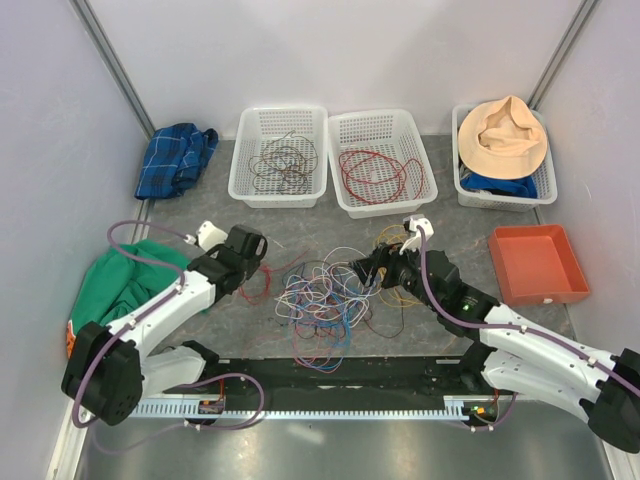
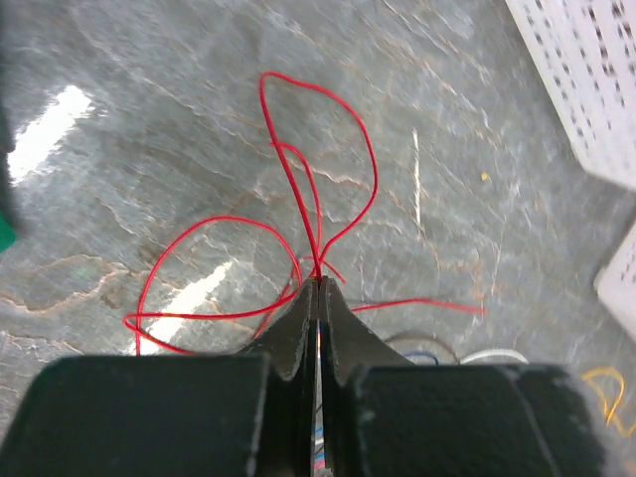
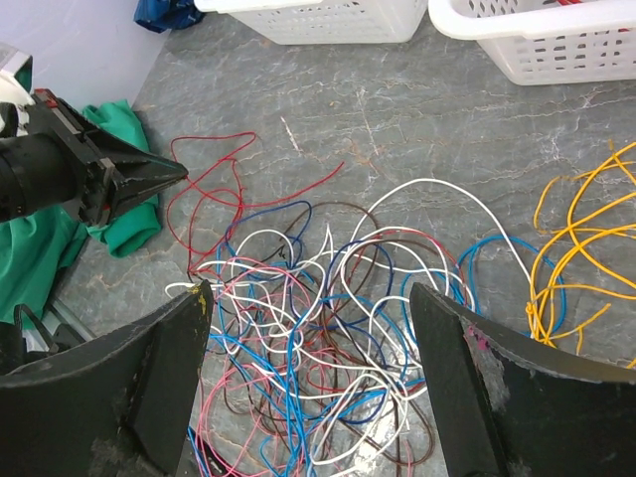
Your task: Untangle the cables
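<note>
Red wire (image 2: 229, 221) sat clamped tight in the left gripper (image 2: 318, 283), in front of the middle basket (image 1: 372, 114) and a bit to its left. Right gripper (image 3: 310, 293) hung wide open, holding nothing, right above the cables (image 1: 325, 295), a messy heap just in front of that same basket.

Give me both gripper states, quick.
Left gripper: closed on the red cable.
Right gripper: open, holding nothing.
</note>
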`<state>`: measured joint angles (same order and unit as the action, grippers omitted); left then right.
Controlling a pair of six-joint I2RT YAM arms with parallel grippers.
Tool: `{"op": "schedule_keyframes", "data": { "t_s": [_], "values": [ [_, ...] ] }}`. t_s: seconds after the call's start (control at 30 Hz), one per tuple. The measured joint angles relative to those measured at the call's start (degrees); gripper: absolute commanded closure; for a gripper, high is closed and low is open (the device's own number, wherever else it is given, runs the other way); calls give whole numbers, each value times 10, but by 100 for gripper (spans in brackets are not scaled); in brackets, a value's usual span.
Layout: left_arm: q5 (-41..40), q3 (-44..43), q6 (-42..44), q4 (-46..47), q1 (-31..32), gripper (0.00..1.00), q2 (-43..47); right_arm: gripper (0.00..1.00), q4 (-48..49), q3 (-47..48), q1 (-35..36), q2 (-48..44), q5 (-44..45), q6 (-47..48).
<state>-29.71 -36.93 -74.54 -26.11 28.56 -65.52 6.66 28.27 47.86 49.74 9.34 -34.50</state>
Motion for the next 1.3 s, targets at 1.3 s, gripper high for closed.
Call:
{"op": "schedule_keyframes", "data": {
  "t_s": [1.3],
  "values": [
    [546, -652, 358, 81, 64, 98, -88, 6, 41, 42, 0, -24, -46, 88]
  ]
}}
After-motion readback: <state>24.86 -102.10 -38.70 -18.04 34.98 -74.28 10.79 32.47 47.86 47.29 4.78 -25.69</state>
